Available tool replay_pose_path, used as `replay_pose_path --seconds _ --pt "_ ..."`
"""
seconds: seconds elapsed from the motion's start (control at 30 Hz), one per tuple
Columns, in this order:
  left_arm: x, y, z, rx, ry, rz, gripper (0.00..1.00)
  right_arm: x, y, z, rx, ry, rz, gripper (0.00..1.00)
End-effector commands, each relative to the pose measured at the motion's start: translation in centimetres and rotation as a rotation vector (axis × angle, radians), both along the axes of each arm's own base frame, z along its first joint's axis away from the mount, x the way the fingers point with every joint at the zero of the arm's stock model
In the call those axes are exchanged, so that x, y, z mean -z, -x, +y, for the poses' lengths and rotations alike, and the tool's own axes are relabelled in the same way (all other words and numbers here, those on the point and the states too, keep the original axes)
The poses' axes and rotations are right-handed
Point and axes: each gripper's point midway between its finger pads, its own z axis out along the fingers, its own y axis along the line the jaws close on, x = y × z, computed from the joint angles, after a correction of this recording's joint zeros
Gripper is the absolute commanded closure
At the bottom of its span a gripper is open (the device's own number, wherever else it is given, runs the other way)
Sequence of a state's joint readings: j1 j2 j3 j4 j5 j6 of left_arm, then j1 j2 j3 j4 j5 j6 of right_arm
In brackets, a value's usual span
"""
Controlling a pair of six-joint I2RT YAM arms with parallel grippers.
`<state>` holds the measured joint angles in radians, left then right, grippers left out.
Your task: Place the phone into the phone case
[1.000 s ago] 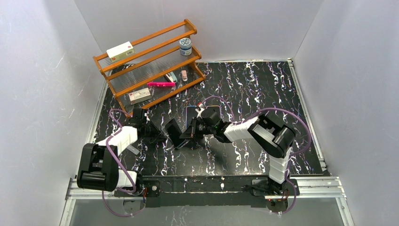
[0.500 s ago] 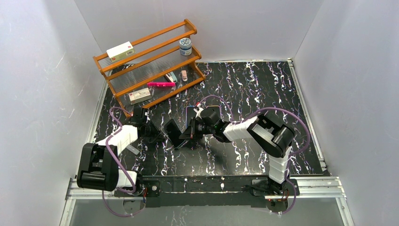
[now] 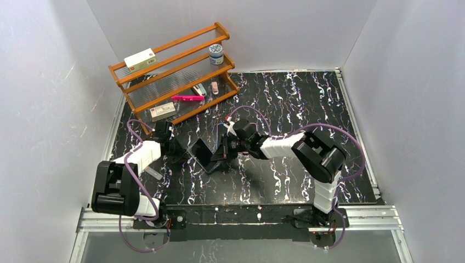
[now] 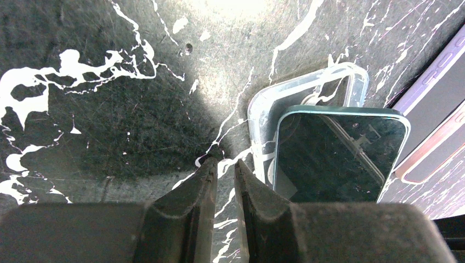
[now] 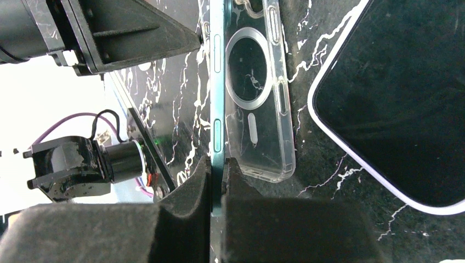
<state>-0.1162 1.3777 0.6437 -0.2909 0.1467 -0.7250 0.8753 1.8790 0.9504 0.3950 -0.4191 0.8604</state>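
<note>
From above, my right pincer [image 3: 220, 154] is gripping the phone [image 3: 203, 153] mid-table. My left pincer [image 3: 176, 147] is hovering just beside it, and a wooden rack [image 3: 175, 71] is standing behind. My left wrist camera is showing the left fingers nearly together, a narrow slit with nothing in it. It is also showing the phone tilting over the clear case [image 4: 262, 115], with a second phone [image 4: 433, 104] crowding in just beyond. Only my right wrist camera is showing my clamp on the phone's teal edge, along the flat-lying case's side.
</note>
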Motion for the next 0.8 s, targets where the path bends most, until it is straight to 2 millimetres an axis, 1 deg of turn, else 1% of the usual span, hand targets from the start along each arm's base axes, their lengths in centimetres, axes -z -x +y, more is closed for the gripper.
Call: replay_pose_path --seconds 0.0,0.17,0.3,0.47,0.63,0.77 --pt "1.2 0.9 1.2 -0.003 -0.052 0.056 0.82 -1.9 -0.7 1.0 -0.066 -0.039 -0.039 0.99" --pt "1.5 1.0 1.0 0.005 -0.042 0.067 0.82 -1.5 -1.4 0.7 -0.059 -0.05 -0.032 0.99" --pt "1.7 1.3 0.7 0.008 -0.027 0.076 0.82 -0.2 -1.5 0.5 -0.057 -0.036 -0.019 0.99" --pt "1.6 1.2 0.3 0.01 -0.004 0.073 0.82 0.8 -1.1 0.6 -0.068 -0.031 0.005 0.99" --pt "1.2 0.9 0.0 0.015 0.014 0.057 0.82 1.8 -0.5 -0.1 -0.07 -0.016 0.026 0.99" --pt "1.2 0.9 -0.1 0.019 0.022 0.059 0.82 2.4 0.0 -0.1 -0.082 -0.023 0.047 0.99"
